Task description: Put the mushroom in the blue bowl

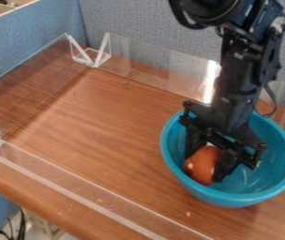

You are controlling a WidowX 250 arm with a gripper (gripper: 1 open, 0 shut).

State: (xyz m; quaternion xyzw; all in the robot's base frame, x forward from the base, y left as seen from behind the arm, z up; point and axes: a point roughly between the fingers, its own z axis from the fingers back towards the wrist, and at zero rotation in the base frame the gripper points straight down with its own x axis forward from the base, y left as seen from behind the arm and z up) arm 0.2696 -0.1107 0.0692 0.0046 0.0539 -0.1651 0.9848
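My claw (213, 157) narrow around the orange-brown mushroom (202, 165), down inside the blue bowl (272, 169), on the wooden surface (89, 127)

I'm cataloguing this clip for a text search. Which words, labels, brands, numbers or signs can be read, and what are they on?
None can be read: no lettering shows on the blue bowl, the mushroom, the tabletop or the arm.

Single raised view, angled down, facing tabletop
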